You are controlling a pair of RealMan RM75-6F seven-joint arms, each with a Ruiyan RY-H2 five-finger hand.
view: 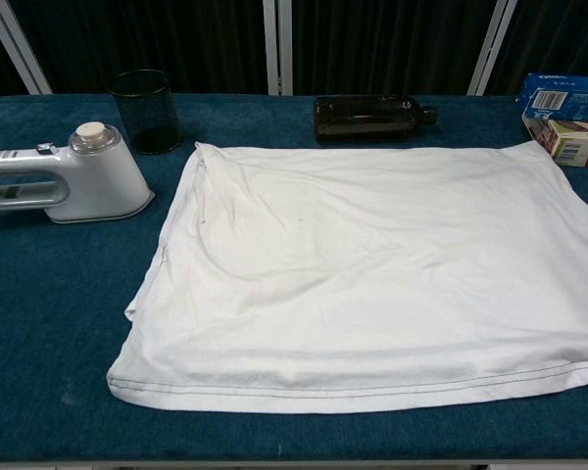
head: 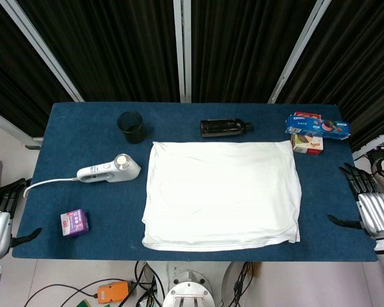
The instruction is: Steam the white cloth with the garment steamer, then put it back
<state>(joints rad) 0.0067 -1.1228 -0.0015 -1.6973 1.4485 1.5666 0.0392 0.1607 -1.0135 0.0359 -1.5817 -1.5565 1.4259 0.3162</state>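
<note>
blue table (head: 89,243) | white cloth (head: 223,194) flat | garment steamer (head: 110,170) beside it (untouched) | left hand (head: 0,217), right hand (head: 371,204) empty, fingers apart

The white cloth (view: 372,274) is a soft, matt fabric with wrinkles and a stitched hem. The garment steamer (view: 73,181) has a smooth, glossy white plastic body. The table (view: 49,323) is covered in matt blue, felt-like fabric. The dark bottle (view: 367,117) looks glossy.

White cloth (head: 223,194) flat mid-table; white garment steamer (head: 110,170) lying left, apart.
</note>
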